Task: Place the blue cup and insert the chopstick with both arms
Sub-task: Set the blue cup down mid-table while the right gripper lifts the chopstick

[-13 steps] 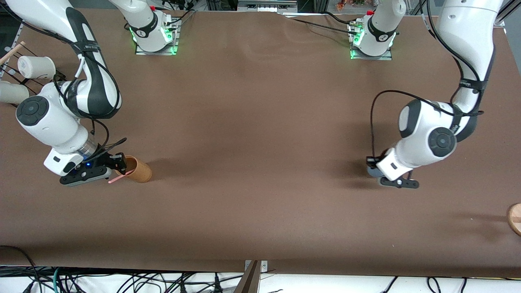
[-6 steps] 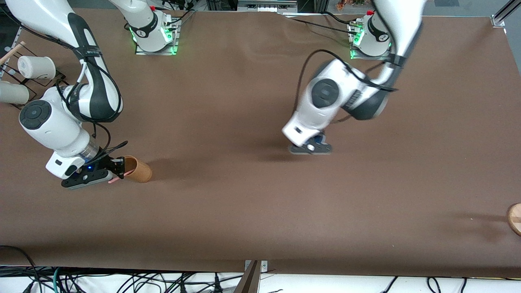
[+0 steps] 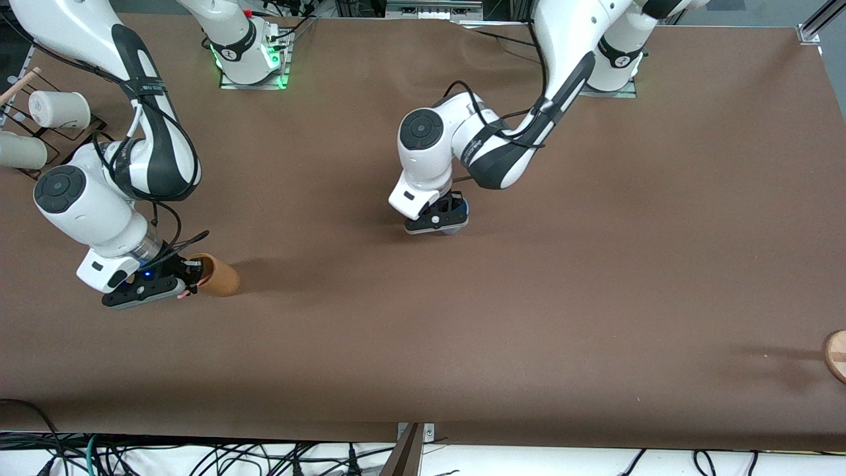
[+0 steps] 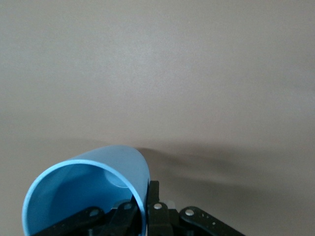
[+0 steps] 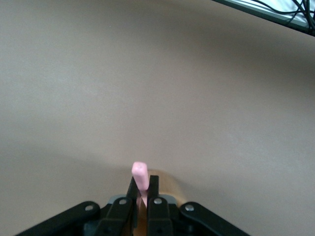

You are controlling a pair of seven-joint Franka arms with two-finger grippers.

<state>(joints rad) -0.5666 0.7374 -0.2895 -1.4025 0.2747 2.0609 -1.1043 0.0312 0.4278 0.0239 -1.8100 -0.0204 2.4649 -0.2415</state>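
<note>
Front view: nearest the camera, toward the right arm's end of the table, the right gripper point(image 3: 187, 281) sits low over the brown table point(image 3: 595, 277), just beside the tan cup point(image 3: 218, 276). Its fingers are pinched tight on the chopstick point(image 3: 188, 292). In the right wrist view the pink stick point(image 5: 141, 181) pokes out past the fingertips point(image 5: 153, 189), its long axis running at a slant across the gripper's own line; whether it touches the tan cup, I cannot tell.

Farther from the camera, over the middle of the table, the left gripper point(image 3: 444, 213) has the blue cup point(image 3: 456, 221) clamped by its wall. The left wrist view shows one finger inside the cup point(image 4: 86, 196) and one outside, with the cup tipped so that its open mouth faces the wrist camera.

Farthest off, at the right arm's end, two white cups point(image 3: 58, 109) lie on a wire rack point(image 3: 39, 142).
</note>
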